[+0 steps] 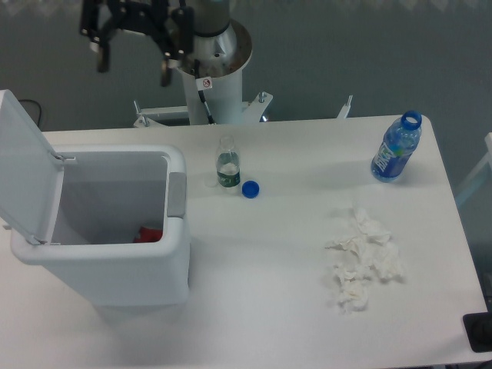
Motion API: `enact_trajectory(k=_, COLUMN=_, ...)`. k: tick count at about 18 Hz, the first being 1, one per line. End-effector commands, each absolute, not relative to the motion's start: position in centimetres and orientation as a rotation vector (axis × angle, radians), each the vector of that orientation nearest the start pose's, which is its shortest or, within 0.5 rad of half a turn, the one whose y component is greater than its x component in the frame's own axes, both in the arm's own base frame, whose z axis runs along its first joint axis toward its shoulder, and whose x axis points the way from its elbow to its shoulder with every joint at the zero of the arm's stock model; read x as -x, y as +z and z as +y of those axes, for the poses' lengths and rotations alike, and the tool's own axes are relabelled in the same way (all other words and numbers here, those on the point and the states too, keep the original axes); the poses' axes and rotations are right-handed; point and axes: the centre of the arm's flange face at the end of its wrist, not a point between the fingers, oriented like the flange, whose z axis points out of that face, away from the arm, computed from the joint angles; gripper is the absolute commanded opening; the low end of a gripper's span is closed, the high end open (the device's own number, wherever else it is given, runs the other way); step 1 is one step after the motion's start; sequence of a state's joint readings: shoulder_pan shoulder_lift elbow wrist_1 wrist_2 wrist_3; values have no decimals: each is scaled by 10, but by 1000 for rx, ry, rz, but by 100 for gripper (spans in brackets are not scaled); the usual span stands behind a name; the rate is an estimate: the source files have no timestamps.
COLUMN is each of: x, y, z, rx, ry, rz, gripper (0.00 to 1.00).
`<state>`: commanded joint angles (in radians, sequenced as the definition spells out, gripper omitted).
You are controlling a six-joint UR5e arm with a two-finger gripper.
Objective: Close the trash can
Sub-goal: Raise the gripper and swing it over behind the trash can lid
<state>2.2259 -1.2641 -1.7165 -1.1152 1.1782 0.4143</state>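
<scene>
No words or numbers can be read anywhere in the view. The only sign is a small round red-ringed prohibition sticker (204, 83) on the white robot base column (215, 84); its inner symbol is too small to make out. The small clear bottle (227, 163) carries a dark green label and the blue bottle (397, 147) a blue one, but the print on both is illegible.
</scene>
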Motion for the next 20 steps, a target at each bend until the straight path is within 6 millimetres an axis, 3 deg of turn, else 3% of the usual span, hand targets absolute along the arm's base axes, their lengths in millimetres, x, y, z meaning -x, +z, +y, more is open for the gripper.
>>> enact_trajectory(k=8, x=70, y=632, z=426, rx=2318, ry=-220, rz=-34, gripper=100)
enact_trajectory(k=11, x=63, y=629, z=434, rx=2302, ry=-277, rz=4, gripper=100)
enact_trajectory(k=16, x=62, y=616, z=471, rx=2327, ry=-329, rz=48, gripper=100)
enact_trajectory(k=20, x=54, y=622, z=499, rx=2323, ry=-353, rz=90, gripper=100)
